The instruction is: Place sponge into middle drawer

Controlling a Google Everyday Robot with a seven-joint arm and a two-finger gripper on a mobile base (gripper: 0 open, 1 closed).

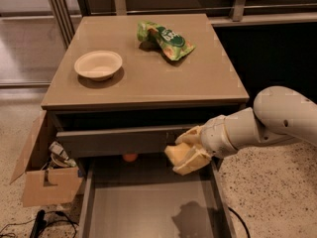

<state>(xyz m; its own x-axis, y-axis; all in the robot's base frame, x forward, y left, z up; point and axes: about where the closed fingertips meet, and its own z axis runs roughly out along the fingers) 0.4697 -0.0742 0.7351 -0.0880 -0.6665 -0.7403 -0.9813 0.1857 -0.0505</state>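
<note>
My gripper (187, 151) comes in from the right on a white arm (262, 123). It is shut on the yellow sponge (175, 153) and holds it above the right rear part of the open middle drawer (143, 207). The drawer is pulled out at the bottom of the view, and its flat grey floor shows the shadow of my gripper. The sponge is clear of the drawer floor and sits just in front of the upper drawer's plain front panel (114, 140).
A white bowl (98, 64) and a green snack bag (164, 39) lie on the cabinet top (198, 78). A small orange thing (130, 157) sits at the back of the open drawer. A cardboard box (47, 175) with clutter stands on the floor at the left. A cable (39, 224) lies near it.
</note>
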